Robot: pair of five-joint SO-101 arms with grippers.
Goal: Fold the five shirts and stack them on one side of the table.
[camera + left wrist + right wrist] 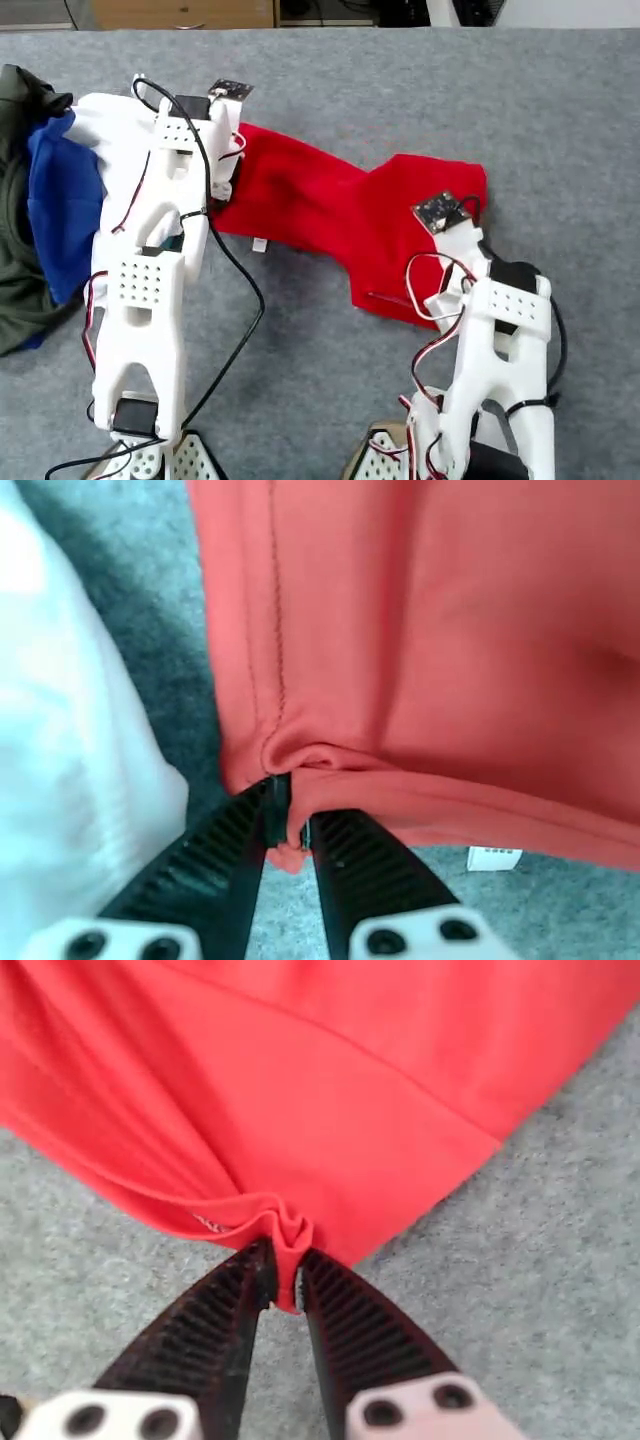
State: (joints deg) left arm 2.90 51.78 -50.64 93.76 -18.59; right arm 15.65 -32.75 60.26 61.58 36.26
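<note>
A red shirt (330, 210) lies stretched across the middle of the grey table (560, 110). My left gripper (288, 825) is shut on a bunched fold at the red shirt's (420, 630) hemmed edge, at its left end in the high view. My right gripper (286, 1278) is shut on a pinched fold of the red shirt's (300, 1090) edge, near its right end in the high view. A white shirt (110, 125) lies under the left arm, and its cloth (60, 740) sits beside the left gripper.
A pile at the table's left edge holds a blue shirt (60, 190) and a dark green shirt (20, 260). A small white label (493, 858) sticks out from under the red shirt's edge. Bare grey table lies to the far right and along the front middle.
</note>
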